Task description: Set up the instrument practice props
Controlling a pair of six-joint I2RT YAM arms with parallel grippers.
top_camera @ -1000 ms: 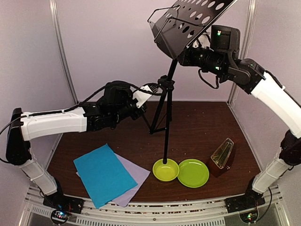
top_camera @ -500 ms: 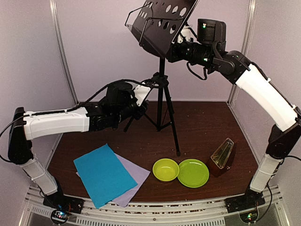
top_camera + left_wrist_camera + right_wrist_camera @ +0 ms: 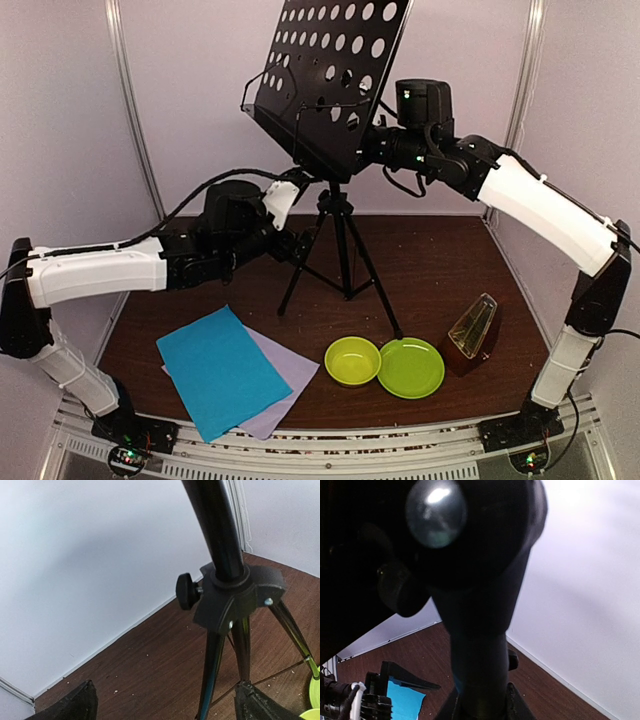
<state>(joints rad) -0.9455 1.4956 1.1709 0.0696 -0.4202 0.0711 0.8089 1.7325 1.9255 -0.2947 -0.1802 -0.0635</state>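
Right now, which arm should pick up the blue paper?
Probably left: the left gripper is open and empty, and the cyan sheet lies on its side. The right gripper holds the music stand.

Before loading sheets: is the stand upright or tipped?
Upright. The stand rises near vertical, its legs spread on the table.

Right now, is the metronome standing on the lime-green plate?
No, the metronome stands on the bare table just right of the lime-green plate, not on it.
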